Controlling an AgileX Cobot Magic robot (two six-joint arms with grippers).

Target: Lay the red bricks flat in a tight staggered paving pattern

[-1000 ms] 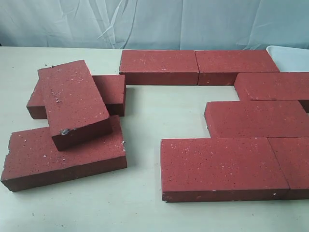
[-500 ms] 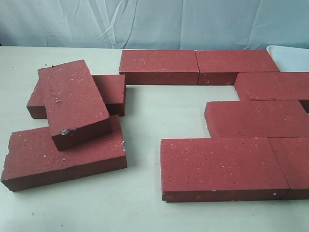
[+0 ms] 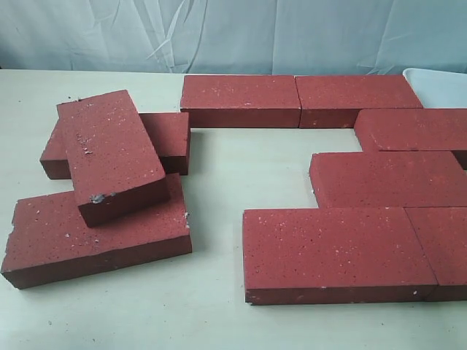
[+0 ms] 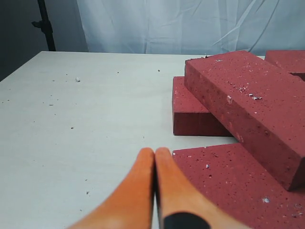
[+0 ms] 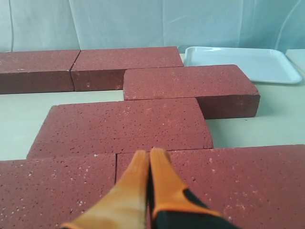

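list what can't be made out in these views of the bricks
1. Exterior view: the tilted top brick covers most of the rear brick under it, so its full outline is hidden.
2. Exterior view: the right edge cuts off the nearest right brick and the white tray.
3. Exterior view: neither gripper appears.
4. Wrist views: the left gripper and right gripper are blurred and cut off by the frame edge.

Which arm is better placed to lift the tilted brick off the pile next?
Left, likely: the left gripper, fingers shut, is beside the tilted brick; the right gripper is over the laid rows.
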